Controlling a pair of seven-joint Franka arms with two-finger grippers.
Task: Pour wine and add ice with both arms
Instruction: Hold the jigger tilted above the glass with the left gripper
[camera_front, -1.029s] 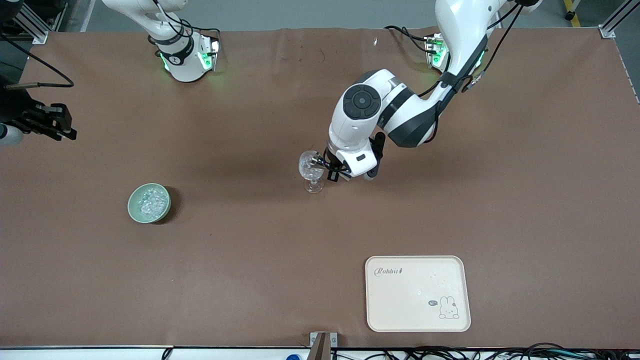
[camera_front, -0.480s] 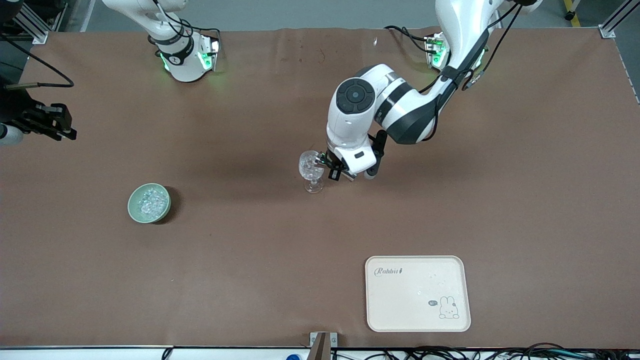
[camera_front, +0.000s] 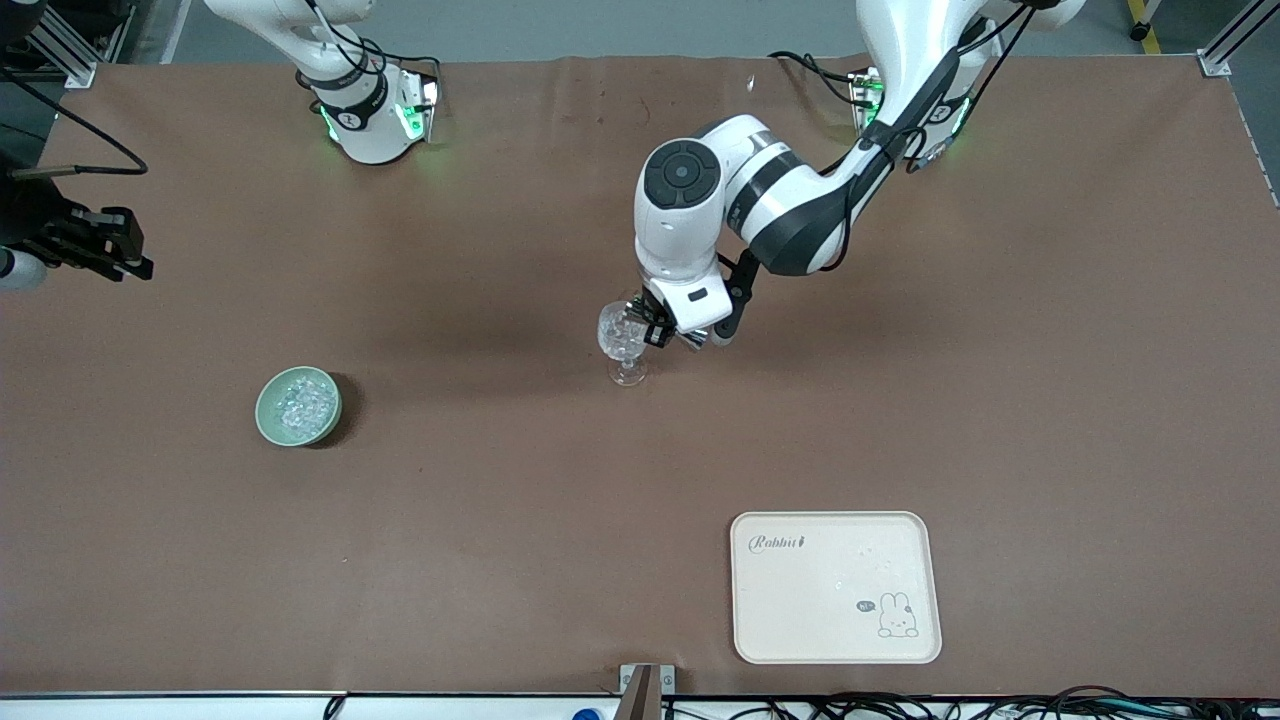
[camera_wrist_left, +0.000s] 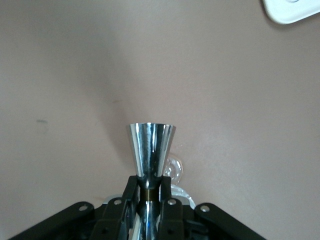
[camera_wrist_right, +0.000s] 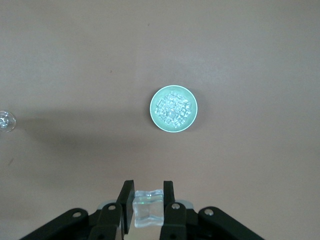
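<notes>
A clear stemmed glass stands mid-table. My left gripper is beside its rim, shut on the waist of a shiny steel jigger. The left gripper points the jigger's cup outward, and a bit of the glass shows under it. The wine is out of view. A green bowl full of ice sits toward the right arm's end. My right gripper hangs high over that end of the table. In its wrist view, the right gripper is shut on one clear ice cube.
A cream tray with a rabbit print lies near the table's front edge, toward the left arm's end. Its corner shows in the left wrist view. Both arm bases stand along the table's back edge.
The left arm's forearm and wrist have swung toward the right arm's end, and its gripper has edged closer to the glass rim. The right gripper has not moved.
</notes>
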